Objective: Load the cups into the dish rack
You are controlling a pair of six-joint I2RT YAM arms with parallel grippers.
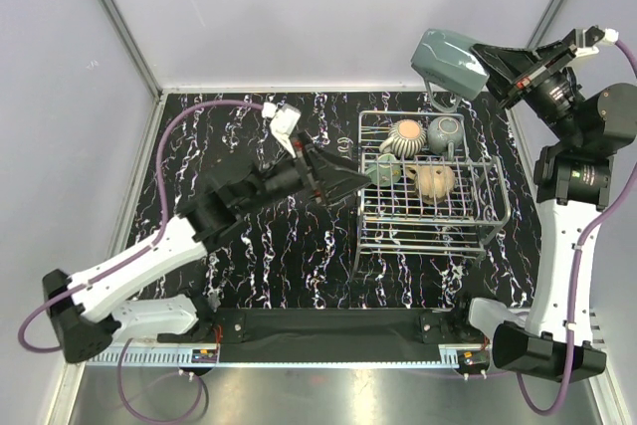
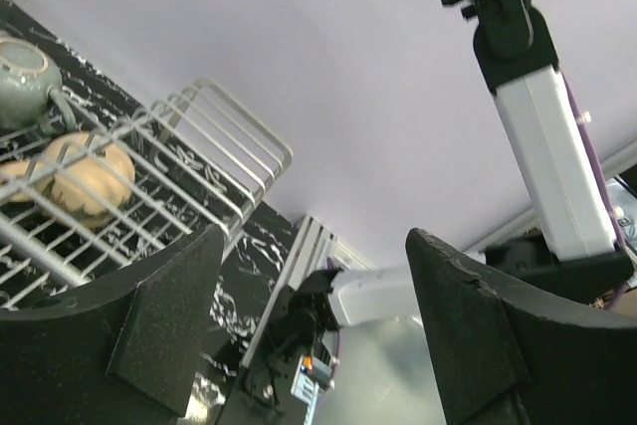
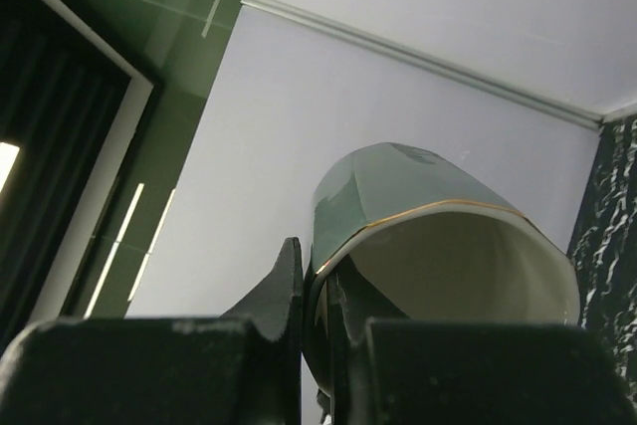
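Note:
The silver wire dish rack (image 1: 430, 232) stands right of the table's middle. In it lie a cream striped cup (image 1: 405, 136), a grey-green cup (image 1: 446, 133), a teal-green cup (image 1: 382, 172) and a tan cup (image 1: 435, 182). My right gripper (image 1: 489, 71) is raised above the rack's far right corner, shut on the rim of a dark teal cup (image 1: 450, 61). The right wrist view shows one finger inside that cup (image 3: 428, 208) and one outside, with the gripper (image 3: 317, 281) pinching the wall. My left gripper (image 1: 345, 184) is open and empty at the rack's left side.
The left wrist view looks past the open left gripper (image 2: 314, 291) to the rack's raised side (image 2: 235, 142), the tan cup (image 2: 92, 177), the grey-green cup (image 2: 24, 83) and the right arm (image 2: 550, 171). Grey walls enclose the black marbled tabletop (image 1: 259, 256).

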